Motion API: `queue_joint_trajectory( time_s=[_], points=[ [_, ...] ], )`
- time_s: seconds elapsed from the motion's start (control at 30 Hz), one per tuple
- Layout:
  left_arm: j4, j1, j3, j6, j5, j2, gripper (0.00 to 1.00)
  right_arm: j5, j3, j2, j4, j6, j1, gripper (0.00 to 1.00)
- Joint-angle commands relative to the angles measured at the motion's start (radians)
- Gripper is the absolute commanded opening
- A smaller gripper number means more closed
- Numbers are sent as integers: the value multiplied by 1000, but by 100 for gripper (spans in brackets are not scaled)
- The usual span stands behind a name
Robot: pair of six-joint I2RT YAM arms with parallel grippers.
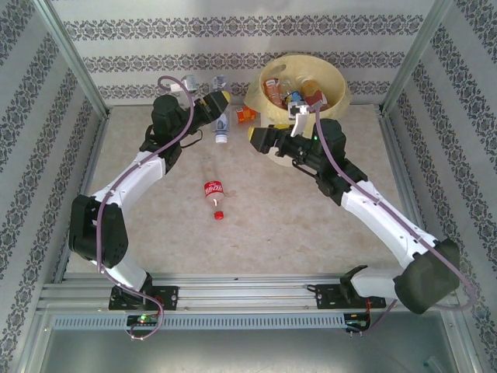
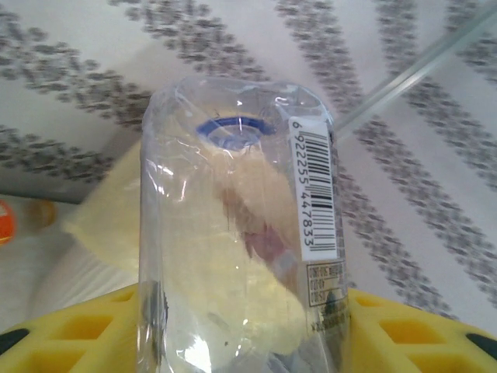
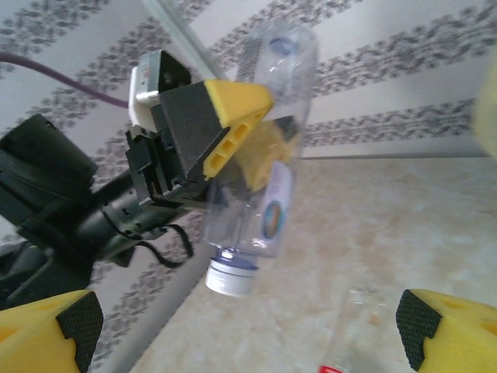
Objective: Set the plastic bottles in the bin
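My left gripper (image 1: 215,101) is shut on a clear plastic bottle (image 1: 222,120) with a pale cap, held off the table left of the bin (image 1: 338,87). In the left wrist view the bottle (image 2: 233,233) with its barcode label sits between the yellow fingers (image 2: 70,330). The right wrist view shows it (image 3: 272,186) hanging cap down in that gripper (image 3: 233,128). The bin, white with a pale yellow liner, holds several bottles (image 1: 299,93). A red-labelled bottle (image 1: 213,194) lies mid-table. My right gripper (image 1: 260,140) stands open in front of the bin, its fingertips (image 3: 74,326) wide apart.
An orange-labelled bottle (image 1: 246,115) lies against the bin's left side. Patterned walls and metal frame posts (image 1: 74,58) close in the table on three sides. The near rail (image 1: 248,291) carries both arm bases.
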Motion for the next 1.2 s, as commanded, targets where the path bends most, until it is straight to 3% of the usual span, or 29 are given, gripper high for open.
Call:
queue_joint_trajectory(
  time_s=[0.0,0.4,0.8,1.03,1.17],
  points=[
    [176,-25,10,-65,145,-49,55,-143,62,35,120,79,12,98],
    [374,-67,-3,-229,208,-44,56,-218,151,158,163,141,30,98],
    [404,-90,1,-244,214,-30,56,-316,210,237,251,177,45,95],
    [422,-91,-4,-256,212,-23,56,-295,214,246,251,178,46,64],
    [420,-91,-4,-257,209,-24,58,-275,214,230,211,139,46,53]
  ],
)
